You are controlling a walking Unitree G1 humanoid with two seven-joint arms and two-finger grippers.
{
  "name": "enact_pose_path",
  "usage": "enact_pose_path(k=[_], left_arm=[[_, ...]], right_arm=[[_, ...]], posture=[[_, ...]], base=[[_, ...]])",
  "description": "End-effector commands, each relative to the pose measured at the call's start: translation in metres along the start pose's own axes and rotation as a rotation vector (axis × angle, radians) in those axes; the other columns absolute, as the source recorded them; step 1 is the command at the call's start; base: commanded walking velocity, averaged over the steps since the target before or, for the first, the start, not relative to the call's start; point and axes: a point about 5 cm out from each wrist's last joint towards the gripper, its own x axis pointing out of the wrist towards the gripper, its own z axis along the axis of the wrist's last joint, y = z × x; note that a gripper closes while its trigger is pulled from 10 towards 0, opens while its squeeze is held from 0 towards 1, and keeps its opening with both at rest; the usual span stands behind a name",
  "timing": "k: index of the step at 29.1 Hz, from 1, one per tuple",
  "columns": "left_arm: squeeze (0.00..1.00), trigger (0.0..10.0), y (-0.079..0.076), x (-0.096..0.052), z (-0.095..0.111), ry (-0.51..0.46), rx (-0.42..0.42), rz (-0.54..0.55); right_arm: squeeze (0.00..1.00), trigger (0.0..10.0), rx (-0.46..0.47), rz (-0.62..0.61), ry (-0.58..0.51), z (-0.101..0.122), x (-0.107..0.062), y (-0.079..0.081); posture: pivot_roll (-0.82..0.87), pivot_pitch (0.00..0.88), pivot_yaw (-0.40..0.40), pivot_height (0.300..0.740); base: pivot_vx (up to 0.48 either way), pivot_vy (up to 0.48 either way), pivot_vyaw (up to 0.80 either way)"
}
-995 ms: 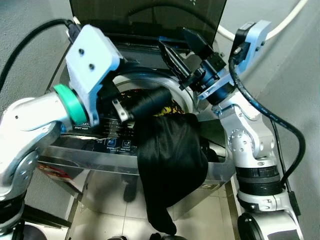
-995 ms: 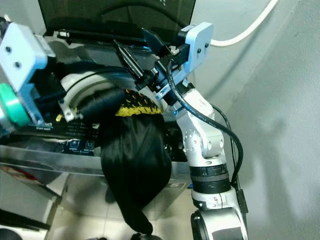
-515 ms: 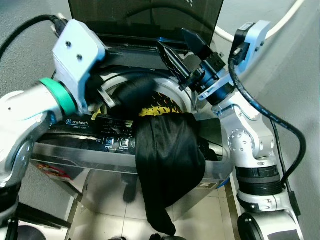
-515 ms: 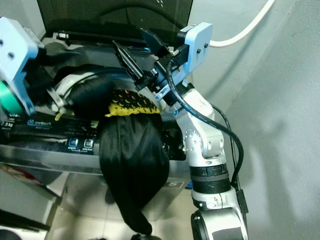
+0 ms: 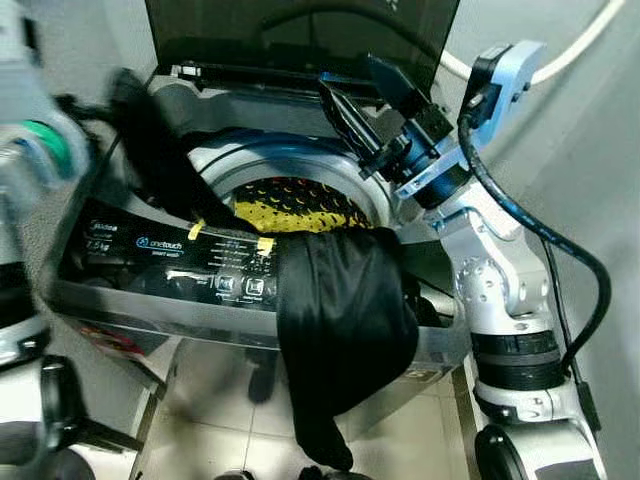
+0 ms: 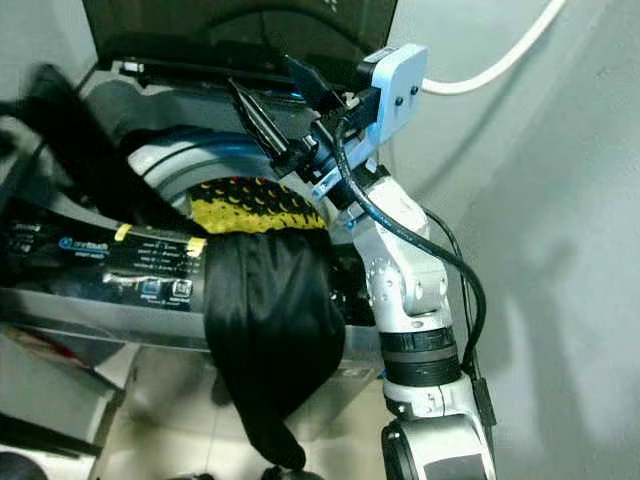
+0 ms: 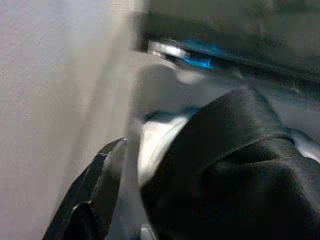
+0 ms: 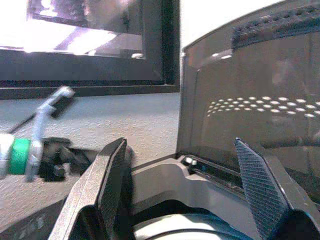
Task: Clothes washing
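Observation:
A top-loading washing machine (image 5: 150, 262) stands with its lid (image 5: 300, 30) raised. A yellow and black garment (image 5: 290, 203) lies in the drum. A black garment (image 5: 340, 320) hangs over the front rim and down the machine's front. My right gripper (image 5: 346, 75) is open and holds nothing; it hovers above the drum's back right edge, facing the lid (image 8: 250, 100). My left arm (image 5: 30, 150) is blurred at the far left. Its gripper (image 5: 140, 130) holds black cloth, a dark streak over the drum's left rim. Black cloth (image 7: 235, 170) bulges close to the left wrist camera.
A grey wall runs behind and to the right of the machine, with a white hose (image 5: 580, 30) along it. Pale floor tiles (image 5: 200, 440) show below the machine's front. The black garment's tail nearly reaches the floor.
My left arm has swung quickly left, out from over the drum toward its left edge, baring the yellow garment. The right gripper and the hanging black garment stayed put.

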Motion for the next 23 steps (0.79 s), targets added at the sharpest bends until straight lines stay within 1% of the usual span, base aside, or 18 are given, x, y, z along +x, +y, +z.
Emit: enact_pose_path(k=[1, 3, 4, 5, 7, 8, 9, 10, 11, 12, 14, 15, 16, 17, 20, 21, 22, 23], left_arm=[[0.00, 10.0, -0.001, -0.003, 0.018, -0.131, 0.083, 0.030], [0.00, 10.0, -0.001, -0.003, 0.018, -0.131, 0.083, 0.030], [0.00, 10.0, 0.000, -0.003, 0.025, -0.183, 0.013, 0.032], [0.00, 10.0, -0.002, -0.002, 0.024, -0.169, -0.055, 0.002], [0.00, 10.0, 0.002, 0.001, 0.017, -0.106, 0.249, 0.123], [0.00, 10.0, 0.005, 0.002, 0.019, -0.096, -0.002, 0.103], [0.00, 10.0, 0.005, 0.002, 0.019, -0.096, -0.002, 0.103], [0.00, 10.0, 0.010, 0.003, 0.018, -0.097, 0.199, 0.205], [0.00, 10.0, 0.007, 0.003, 0.016, -0.074, 0.121, 0.150], [0.00, 10.0, 0.007, 0.003, 0.016, -0.074, 0.121, 0.150], [0.00, 10.0, 0.008, 0.003, 0.012, -0.023, 0.321, 0.236], [0.00, 10.0, 0.008, 0.003, 0.012, -0.023, 0.321, 0.236], [0.00, 10.0, 0.001, 0.003, 0.010, -0.009, 0.160, 0.136], [0.00, 10.0, 0.003, 0.003, 0.012, -0.036, 0.428, 0.233], [0.00, 10.0, -0.006, 0.002, 0.006, -0.039, 0.407, 0.100], [0.00, 10.0, -0.004, 0.000, 0.010, -0.063, 0.543, 0.132], [0.00, 10.0, -0.004, 0.000, 0.010, -0.063, 0.543, 0.132], [0.00, 10.0, -0.003, -0.001, 0.012, -0.082, 0.685, 0.169]], right_arm=[[0.00, 10.0, -0.006, -0.013, -0.005, 0.001, -0.002, -0.003], [0.00, 10.0, -0.006, -0.013, -0.005, 0.001, -0.002, -0.003], [0.00, 10.0, -0.006, -0.014, -0.005, 0.001, -0.002, -0.003], [0.00, 10.0, -0.006, -0.013, -0.005, 0.000, -0.002, -0.003], [0.00, 10.0, -0.007, -0.012, -0.004, 0.000, -0.002, -0.003], [0.00, 10.0, -0.007, -0.013, -0.005, 0.001, -0.001, -0.003], [0.00, 10.0, -0.007, -0.013, -0.005, 0.001, -0.001, -0.003], [0.00, 10.0, -0.007, -0.014, -0.006, 0.001, -0.001, -0.003], [0.00, 10.0, -0.006, -0.015, -0.007, 0.001, -0.001, -0.003], [0.00, 10.0, -0.006, -0.015, -0.007, 0.001, -0.001, -0.003], [0.00, 10.0, -0.006, -0.015, -0.005, 0.001, -0.002, -0.003], [0.00, 10.0, -0.006, -0.015, -0.005, 0.001, -0.002, -0.003], [0.00, 10.0, -0.005, -0.014, -0.005, 0.001, -0.002, -0.003], [0.00, 10.0, -0.006, -0.015, -0.004, 0.001, -0.002, -0.003], [0.00, 10.0, -0.007, -0.016, -0.005, 0.001, -0.002, -0.003], [0.00, 10.0, -0.007, -0.016, -0.005, 0.001, -0.002, -0.003], [0.00, 10.0, -0.007, -0.016, -0.005, 0.001, -0.002, -0.003], [0.00, 10.0, -0.007, -0.015, -0.004, 0.001, -0.002, -0.003]], posture=[[0.09, 0.076, 0.005, 0.740], [0.09, 0.076, 0.005, 0.740], [0.09, 0.075, 0.003, 0.740], [0.09, 0.077, 0.005, 0.740], [0.09, 0.076, 0.004, 0.740], [0.09, 0.077, 0.007, 0.740], [0.09, 0.077, 0.007, 0.740], [0.09, 0.077, 0.004, 0.740], [0.09, 0.077, 0.005, 0.740], [0.09, 0.077, 0.005, 0.740], [0.09, 0.080, 0.003, 0.740], [0.09, 0.080, 0.003, 0.740], [0.09, 0.080, 0.005, 0.740], [0.09, 0.081, 0.002, 0.740], [0.09, 0.082, 0.004, 0.740], [0.09, 0.085, 0.003, 0.740], [0.09, 0.085, 0.003, 0.740], [0.09, 0.085, 0.003, 0.740]], base=[[0.000, 0.000, 0.00], [0.000, 0.000, 0.00], [0.000, 0.000, 0.00], [0.000, 0.000, 0.00], [0.000, 0.000, 0.00], [0.000, 0.000, 0.00], [0.000, 0.000, 0.00], [0.000, 0.000, 0.00], [0.000, 0.000, 0.00], [0.000, 0.000, 0.00], [0.000, 0.000, 0.00], [0.000, 0.000, 0.00], [0.000, 0.000, 0.00], [0.000, 0.000, 0.00], [0.000, 0.000, 0.00], [0.000, 0.000, 0.00], [0.000, 0.000, 0.00], [0.000, 0.000, 0.00]])
